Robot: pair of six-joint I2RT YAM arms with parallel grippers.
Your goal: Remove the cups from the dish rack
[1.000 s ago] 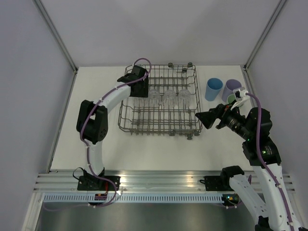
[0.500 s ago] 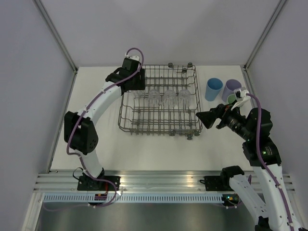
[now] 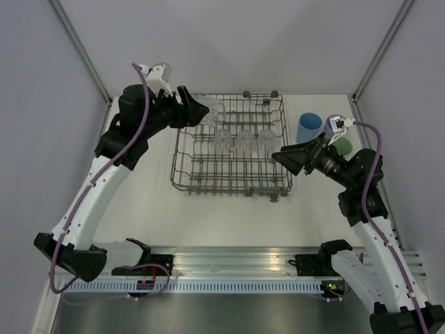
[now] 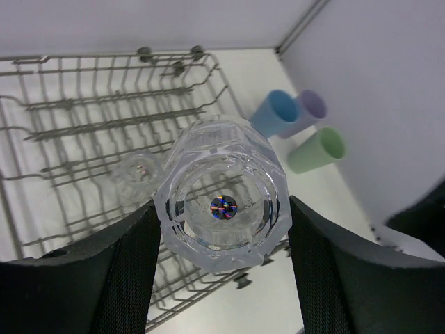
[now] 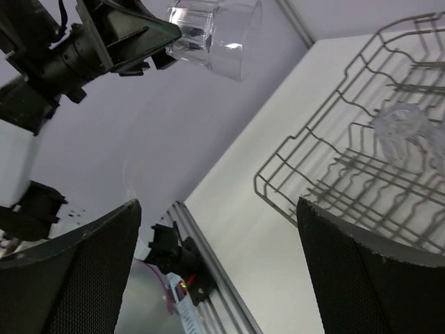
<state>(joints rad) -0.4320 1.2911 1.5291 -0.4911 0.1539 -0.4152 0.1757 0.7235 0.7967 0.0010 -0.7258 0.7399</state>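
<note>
Clear cup (image 4: pixel 221 202) is up in the air over the far-left corner of the dish rack (image 3: pixel 229 188), w/ the left gripper (image 3: pixel 196 111) clamped on it. 3 other clear cups (image 3: pixel 245 139) sit in the rack. Right gripper (image 3: pixel 286 158) is wide open, nothing in it, by the rack's right side. Blue cup (image 3: pixel 309 127) & green cup (image 3: pixel 342 146) stand on the counter (image 3: pixel 139 195) beyond.

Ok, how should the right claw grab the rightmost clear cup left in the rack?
Probably from above, with the claw closing across the cup's sides. The rack's wire walls and upright tines look likely to block a sideways approach.
</note>
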